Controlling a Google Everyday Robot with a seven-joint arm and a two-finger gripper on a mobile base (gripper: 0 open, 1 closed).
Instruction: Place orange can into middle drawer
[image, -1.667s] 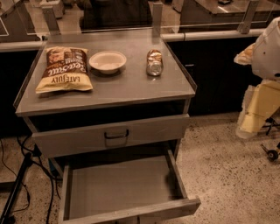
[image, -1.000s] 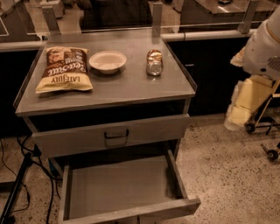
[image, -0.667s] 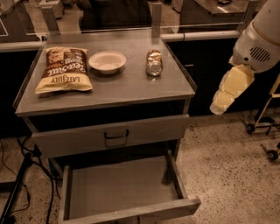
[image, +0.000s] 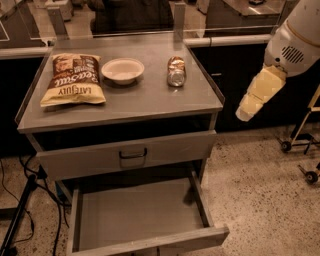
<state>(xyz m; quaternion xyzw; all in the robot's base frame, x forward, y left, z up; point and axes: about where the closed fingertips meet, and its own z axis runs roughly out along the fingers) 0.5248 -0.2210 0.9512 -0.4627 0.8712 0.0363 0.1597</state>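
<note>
A: Only one camera view here. Where is the orange can (image: 176, 71)?

B: On the cabinet top (image: 150, 102), far right part, lying on its side with a silver end facing near. It sits just beside the white bowl (image: 123, 70) without touching it. The chip bag (image: 72, 79) lies flat, well to the left.

A: And the gripper (image: 252, 100)?

B: Out past the cabinet's right edge, over the floor and well apart from the can, holding nothing. I cannot tell whether it is spread or closed.

A: Why would it hang there?

B: My guess is that a reach from the right meets the can first, with the bowl and bag behind it.

A: Any edges to mind?

B: A low raised lip runs along the top's right side, close to the can, so room there is narrow. There is a gap on the bowl side.

A: The middle drawer (image: 140, 215)?

B: It is pulled out toward near, its floor bare. The shut drawer with the dark handle (image: 132, 153) sits over its far end, so the near half looks like the freer drop spot.
</note>
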